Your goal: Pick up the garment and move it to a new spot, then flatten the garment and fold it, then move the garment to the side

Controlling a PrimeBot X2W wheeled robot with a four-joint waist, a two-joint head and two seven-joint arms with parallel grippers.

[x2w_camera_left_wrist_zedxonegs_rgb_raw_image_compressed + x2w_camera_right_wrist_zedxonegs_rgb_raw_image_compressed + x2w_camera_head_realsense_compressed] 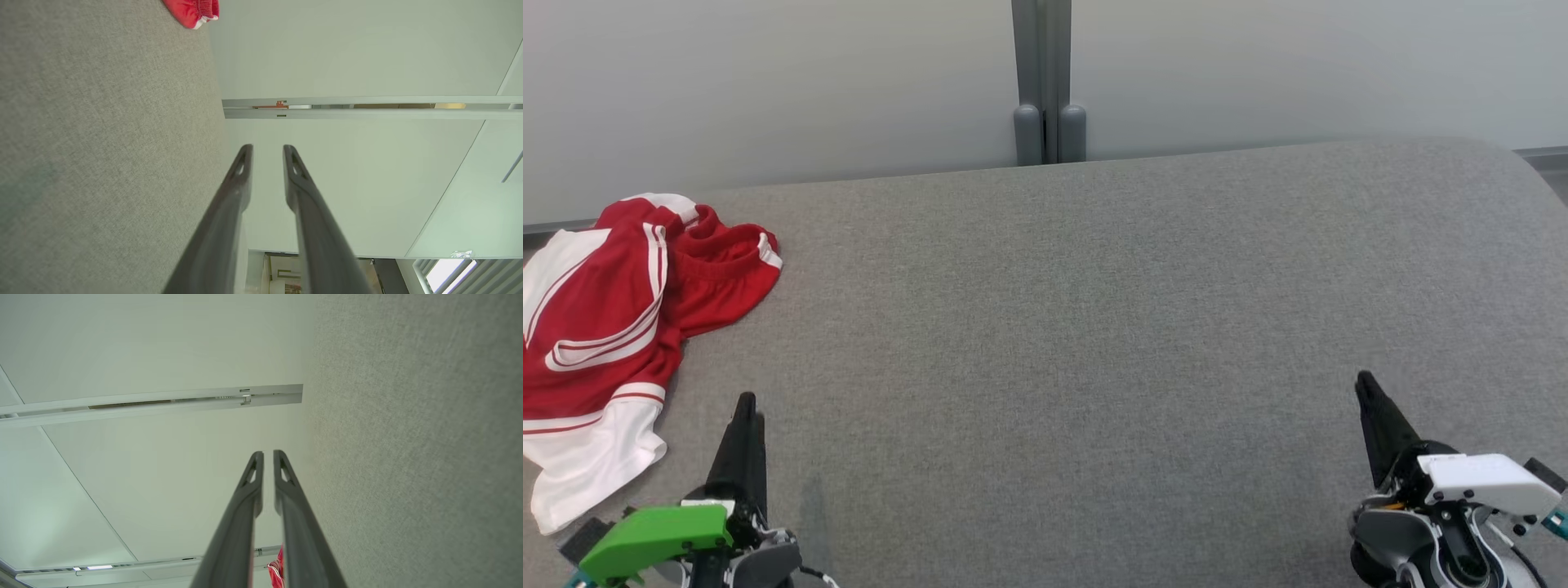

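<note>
A crumpled red-and-white garment [600,327] is lying at the far left of the grey fabric surface [1094,327], part of it running past the left edge of the head view; the left end effector [745,402] is poised near its white hem, to the garment's right and closer to the robot, not touching it, with its dark fingers pointing toward the pale wall [768,82]. In the left wrist view those fingers [241,171] are standing clearly apart with nothing between them; a red corner of the garment is peeking in at the top, well ahead of the tips and off to one side. The right end effector [1364,384] is sitting at the opposite side of the surface, well apart from the garment; in the right wrist view its fingers [253,477] are showing only a slim gap — narrowly parted, gripping nothing — and a sliver of red cloth is showing low between them, far off. A grey post [1045,82] is dividing the wall behind.
</note>
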